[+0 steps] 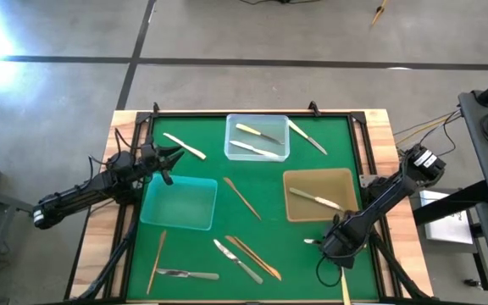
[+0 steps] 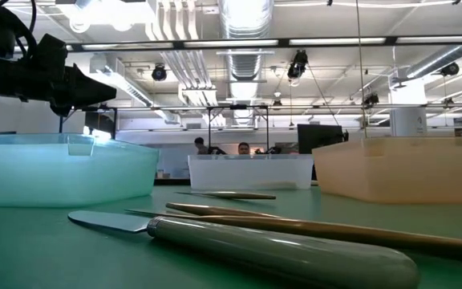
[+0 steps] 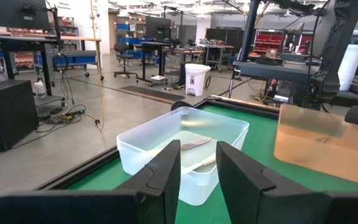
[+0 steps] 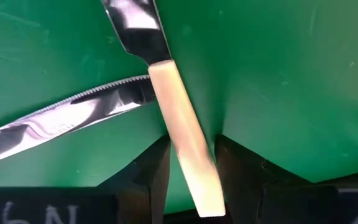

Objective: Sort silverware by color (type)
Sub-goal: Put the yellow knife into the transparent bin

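Note:
Silverware lies scattered on the green table: a cream-handled knife [image 1: 185,146] near my left gripper, coppery pieces [image 1: 241,196] [image 1: 158,258] [image 1: 255,257] and silver knives [image 1: 186,274] [image 1: 237,261]. Two cream-handled knives lie in the clear tray [image 1: 257,157], and one lies in the amber tray [image 1: 346,180]. My left gripper [image 1: 169,158] [image 3: 197,180] hovers open by the teal tray's far-left corner. My right gripper [image 1: 320,244] [image 4: 192,168] is down at the table's near right, open around a cream-handled knife [image 4: 166,93]. My right gripper's two open fingers stand either side of the cream-handled knife's handle [image 4: 188,146]. They come from above, lying across the handle. The handle meets the tip of a second knife's serrated blade [image 4: 73,118] on the table. The knife is not lifted.
The teal tray [image 1: 179,222] holds nothing. Another cream-handled knife [image 1: 307,135] lies right of the clear tray. A pale stick [image 1: 344,286] sits at the near edge below my right gripper. A black frame [image 1: 227,113] rims the table. A coppery piece lies on the green mat between the teal and amber trays.

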Available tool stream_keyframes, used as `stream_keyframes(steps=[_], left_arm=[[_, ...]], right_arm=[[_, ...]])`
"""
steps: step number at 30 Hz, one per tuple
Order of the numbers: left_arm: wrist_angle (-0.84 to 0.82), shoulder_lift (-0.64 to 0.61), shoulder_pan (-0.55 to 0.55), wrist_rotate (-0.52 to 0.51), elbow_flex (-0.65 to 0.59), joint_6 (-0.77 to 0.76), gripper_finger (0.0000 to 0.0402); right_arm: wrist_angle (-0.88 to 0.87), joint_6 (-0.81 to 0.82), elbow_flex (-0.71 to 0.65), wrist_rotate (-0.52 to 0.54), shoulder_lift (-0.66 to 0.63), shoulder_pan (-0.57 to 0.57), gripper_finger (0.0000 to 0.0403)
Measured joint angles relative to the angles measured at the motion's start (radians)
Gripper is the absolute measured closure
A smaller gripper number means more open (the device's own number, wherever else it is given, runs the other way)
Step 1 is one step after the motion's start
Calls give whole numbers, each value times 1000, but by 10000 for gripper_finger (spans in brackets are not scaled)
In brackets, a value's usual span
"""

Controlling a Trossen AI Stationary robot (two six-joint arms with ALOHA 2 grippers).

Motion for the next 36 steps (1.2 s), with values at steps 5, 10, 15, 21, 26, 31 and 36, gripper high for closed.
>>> stream_keyframes(steps=[5,10,15,21,26,31,36], left_arm=[[0,0,0,0,0,0,315],[0,0,0,0,0,0,315],[0,0,0,0,0,0,315],[0,0,0,0,0,0,315],[0,0,0,0,0,0,315],[0,0,0,0,0,0,315],[0,0,0,0,0,0,315]], right_arm=[[17,-5,-1,-2,20,-1,309],[23,4,-1,-25,26,-2,358],[28,16,-2,-33,5,-2,358],[18,64,-1,-33,-94,-2,358],[17,149,-5,-10,-215,-1,358],[9,211,-5,-9,-326,2,358],[13,226,-5,4,-441,12,358]])
